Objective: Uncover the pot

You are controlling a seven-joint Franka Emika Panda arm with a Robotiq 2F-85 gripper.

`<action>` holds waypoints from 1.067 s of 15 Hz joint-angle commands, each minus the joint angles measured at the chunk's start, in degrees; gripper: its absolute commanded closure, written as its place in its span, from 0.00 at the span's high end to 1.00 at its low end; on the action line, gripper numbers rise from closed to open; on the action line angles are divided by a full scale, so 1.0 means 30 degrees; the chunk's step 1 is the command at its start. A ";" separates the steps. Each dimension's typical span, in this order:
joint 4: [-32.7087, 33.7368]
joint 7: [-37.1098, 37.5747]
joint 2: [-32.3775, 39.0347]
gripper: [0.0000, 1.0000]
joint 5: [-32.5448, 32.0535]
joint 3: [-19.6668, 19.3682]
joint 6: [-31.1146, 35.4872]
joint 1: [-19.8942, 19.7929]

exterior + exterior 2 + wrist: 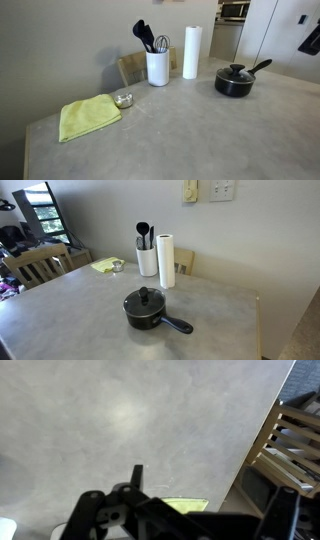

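Observation:
The small black pot (236,84) stands on the grey table at the right in an exterior view, its long handle pointing up and right. A round glass lid with a dark knob (236,73) sits on it. The pot (146,315) and the lid (146,302) show again in the middle of an exterior view. My gripper (311,40) hangs high at the right edge, well above and beside the pot, touching nothing. In the wrist view its dark fingers (210,500) stand apart and empty over the table; the pot is out of that view.
A white utensil holder (157,67) with black utensils and a paper towel roll (191,52) stand at the back. A yellow cloth (88,116) and a small metal bowl (123,100) lie at the left. A wooden chair (290,445) stands beside the table edge.

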 commanded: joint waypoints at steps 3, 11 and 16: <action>-0.0222 -0.0306 0.3263 1.00 -0.2727 0.0420 0.3810 -0.1239; -0.0143 0.0064 0.3388 1.00 -0.3474 0.0261 0.3575 -0.1191; 0.1520 -0.3387 0.4887 1.00 -0.4524 -0.1961 0.2709 -0.2135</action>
